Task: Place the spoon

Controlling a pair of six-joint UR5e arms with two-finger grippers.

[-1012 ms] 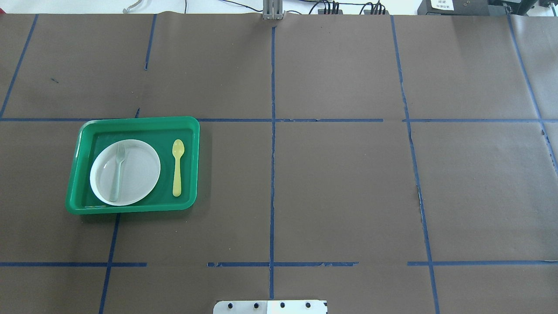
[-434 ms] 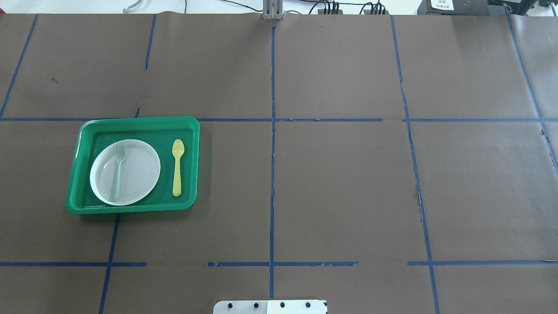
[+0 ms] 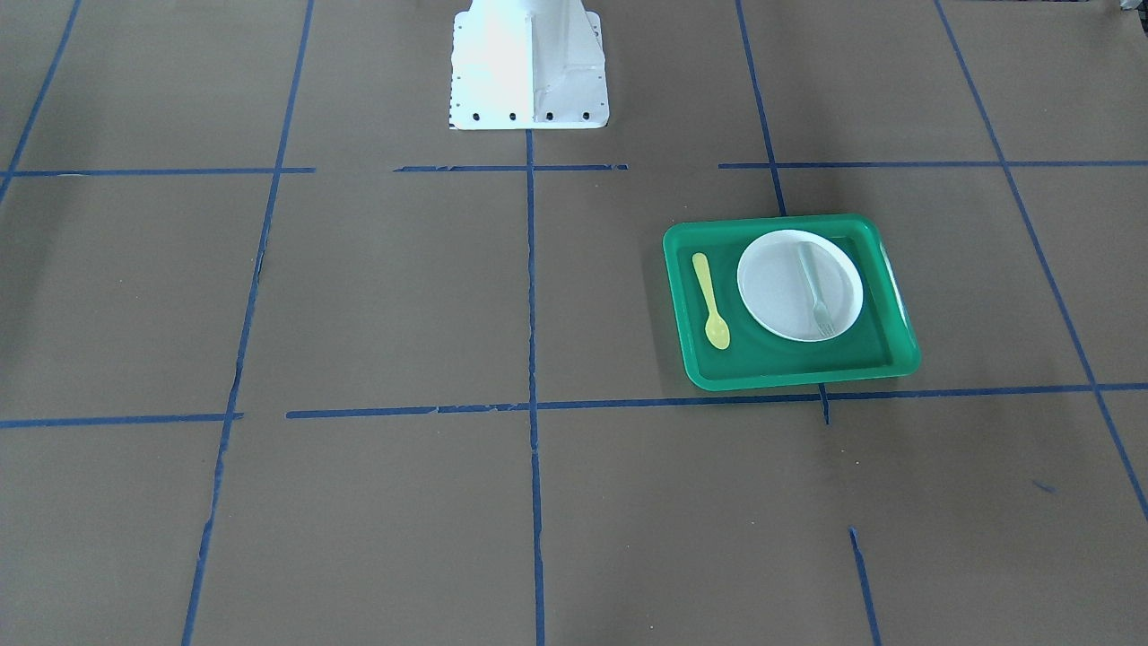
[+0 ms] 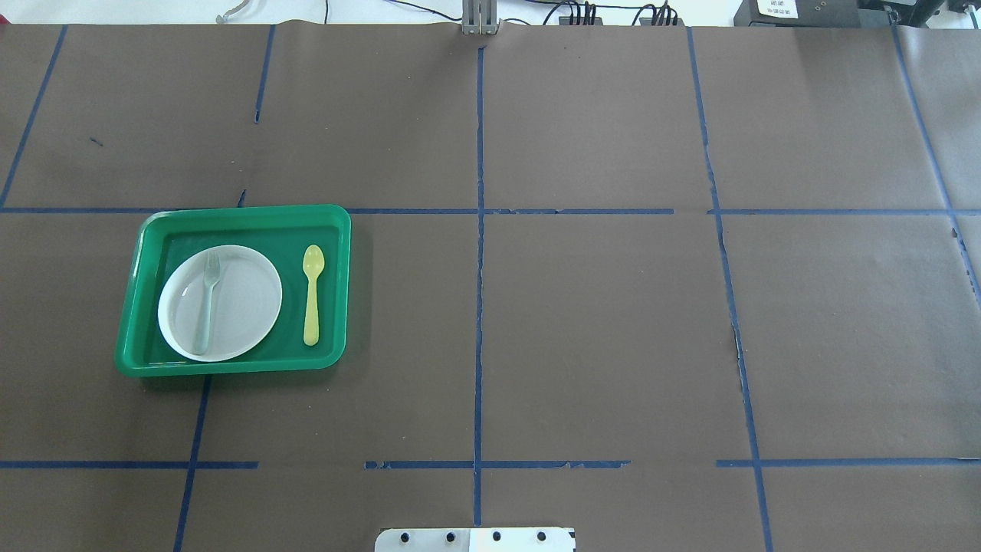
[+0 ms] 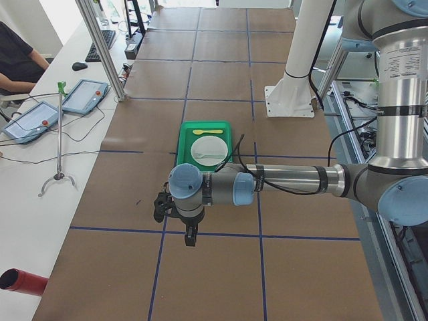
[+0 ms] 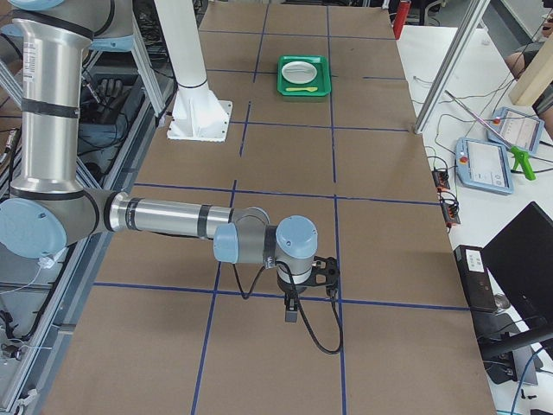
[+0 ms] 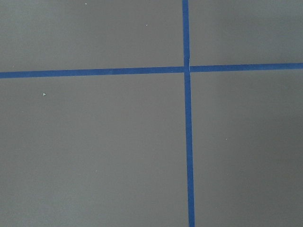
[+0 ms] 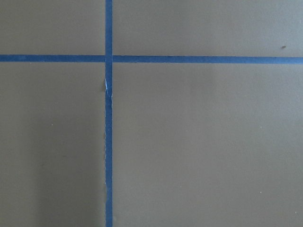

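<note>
The yellow spoon lies flat in the green tray, to the right of the white plate, its bowl pointing away from the robot. It also shows in the front-facing view. A pale grey-green fork lies on the plate. Neither gripper shows in the overhead or front-facing views. The left gripper hangs over bare table to the left of the tray. The right gripper hangs over bare table near the right end. I cannot tell whether either is open or shut. Both wrist views show only brown paper and blue tape.
The table is covered in brown paper with blue tape lines. The white robot base stands at mid table edge. Tablets and cables lie on the white bench beyond the far edge. A metal post stands there.
</note>
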